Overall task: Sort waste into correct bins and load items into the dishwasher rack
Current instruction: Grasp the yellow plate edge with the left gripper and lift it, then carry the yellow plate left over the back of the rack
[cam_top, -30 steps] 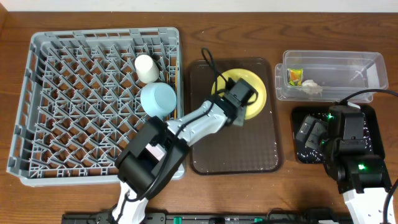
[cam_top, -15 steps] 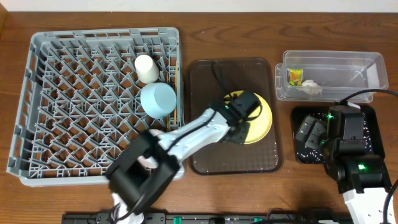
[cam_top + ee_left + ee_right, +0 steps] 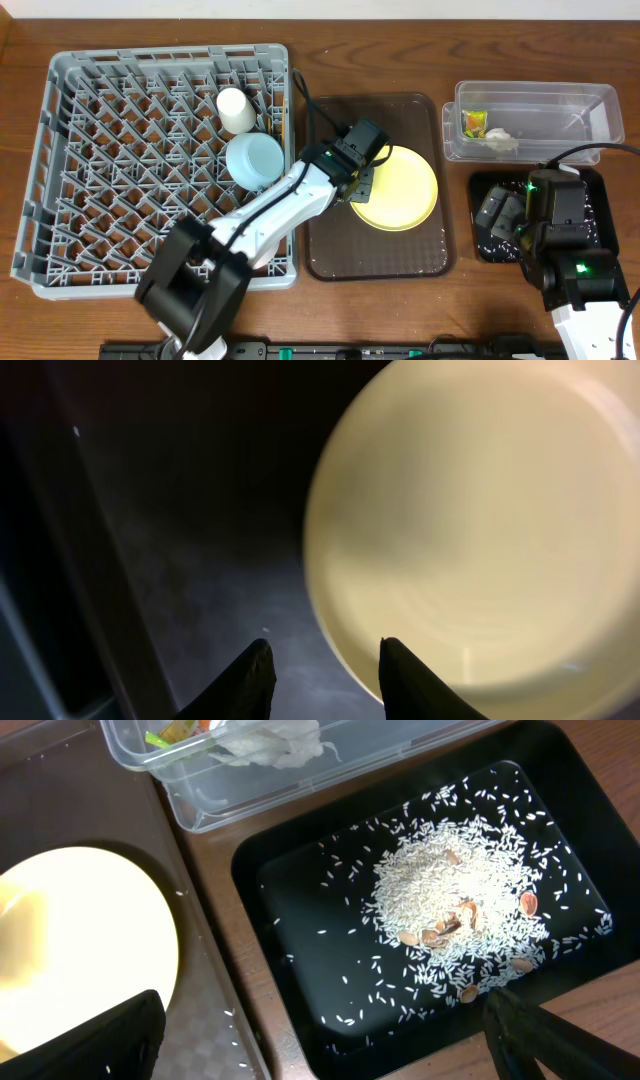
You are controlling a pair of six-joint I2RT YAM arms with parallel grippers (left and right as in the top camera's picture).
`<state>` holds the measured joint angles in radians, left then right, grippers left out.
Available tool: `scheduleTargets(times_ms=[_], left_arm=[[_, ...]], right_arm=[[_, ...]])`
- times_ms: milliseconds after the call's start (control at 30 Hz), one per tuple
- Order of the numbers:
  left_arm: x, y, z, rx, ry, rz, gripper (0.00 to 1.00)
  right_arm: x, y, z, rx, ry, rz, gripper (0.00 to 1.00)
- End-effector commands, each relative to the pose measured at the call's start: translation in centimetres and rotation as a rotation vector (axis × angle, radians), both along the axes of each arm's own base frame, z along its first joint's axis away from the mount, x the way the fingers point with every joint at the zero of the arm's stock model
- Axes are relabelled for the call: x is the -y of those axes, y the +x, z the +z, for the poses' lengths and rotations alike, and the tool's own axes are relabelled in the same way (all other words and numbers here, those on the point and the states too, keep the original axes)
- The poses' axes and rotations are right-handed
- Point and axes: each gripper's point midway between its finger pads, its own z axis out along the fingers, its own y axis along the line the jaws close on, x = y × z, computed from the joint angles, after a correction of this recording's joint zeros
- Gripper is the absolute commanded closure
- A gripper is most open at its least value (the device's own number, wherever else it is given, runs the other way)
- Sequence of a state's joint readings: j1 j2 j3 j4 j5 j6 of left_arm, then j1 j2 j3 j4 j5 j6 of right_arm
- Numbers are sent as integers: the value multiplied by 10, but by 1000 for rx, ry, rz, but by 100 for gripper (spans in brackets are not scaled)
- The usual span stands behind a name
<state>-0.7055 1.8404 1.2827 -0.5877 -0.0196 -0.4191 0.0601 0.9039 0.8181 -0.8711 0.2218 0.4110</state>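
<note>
Dark wooden table [image 3: 150, 25] carries the grey dishwasher rack [image 3: 170, 55] on the left, a brown tray [image 3: 340, 240] in the middle, and a clear tub [image 3: 590, 105] and black tray [image 3: 598, 190] on the right. Overhead alone shows the rack's load, a light blue dish [image 3: 253, 158] and a white cup [image 3: 236, 108] side by side near its right edge; it and the right wrist view both show the green-and-orange wrapper [image 3: 473, 123] beside the tissue [image 3: 500, 140] in the tub. The yellow plate [image 3: 400, 190] lies on the brown tray, right of centre. Only the left wrist view shows the left gripper [image 3: 322, 655] with fingers parted over bare tray, pinching nothing, the plate's rim just beside the right finger. Only the right wrist view shows rice scraps [image 3: 440, 910] heaped in the black tray, with a few brownish bits among them, and the right gripper [image 3: 320, 1005] spread wide above it, empty. One second ago the plate sat toward the tray's far end with the left gripper over it; it has since come nearer, and the gripper now sits at its left edge. The right arm has not moved.
</note>
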Motion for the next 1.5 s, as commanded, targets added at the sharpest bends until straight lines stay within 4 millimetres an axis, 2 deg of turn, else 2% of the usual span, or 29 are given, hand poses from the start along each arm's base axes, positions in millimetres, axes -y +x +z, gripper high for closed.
scheduleTargets(times_ms=[0,233,300,333,367,400,467,567,667,767,867,967,1067,1133,1267,1467], left_arm=[[-10,1,-28,-32,54,15,62],[1,-2,-75,-112,46,-2,62],[-1,-4,-83,-125,59,-2,64],[-1,-4,-85,-128,63,-2,71],[-2,-4,-85,-125,68,-2,85],[-3,-3,-84,-116,73,-9,94],[-6,5,-75,-73,93,-5,94],[-24,22,-44,47,175,40,94],[-53,39,11,220,281,113,94],[-87,44,83,405,363,206,94],[-124,34,157,582,406,313,94],[-165,14,227,759,432,439,94],[-194,-4,274,865,489,471,94],[-211,-11,290,891,538,478,94],[-247,-12,306,903,677,558,94],[-297,17,304,814,906,615,94]], right_arm=[[3,0,2,3,-15,-6,1],[3,0,2,3,-15,-6,1],[3,0,2,3,-15,-6,1],[3,0,2,3,-15,-6,1],[3,0,2,3,-15,-6,1],[3,0,2,3,-15,-6,1],[3,0,2,3,-15,-6,1],[3,0,2,3,-15,-6,1],[3,0,2,3,-15,-6,1],[3,0,2,3,-15,-6,1],[3,0,2,3,-15,-6,1],[3,0,2,3,-15,-6,1],[3,0,2,3,-15,-6,1],[3,0,2,3,-15,-6,1],[3,0,2,3,-15,-6,1],[3,0,2,3,-15,-6,1]])
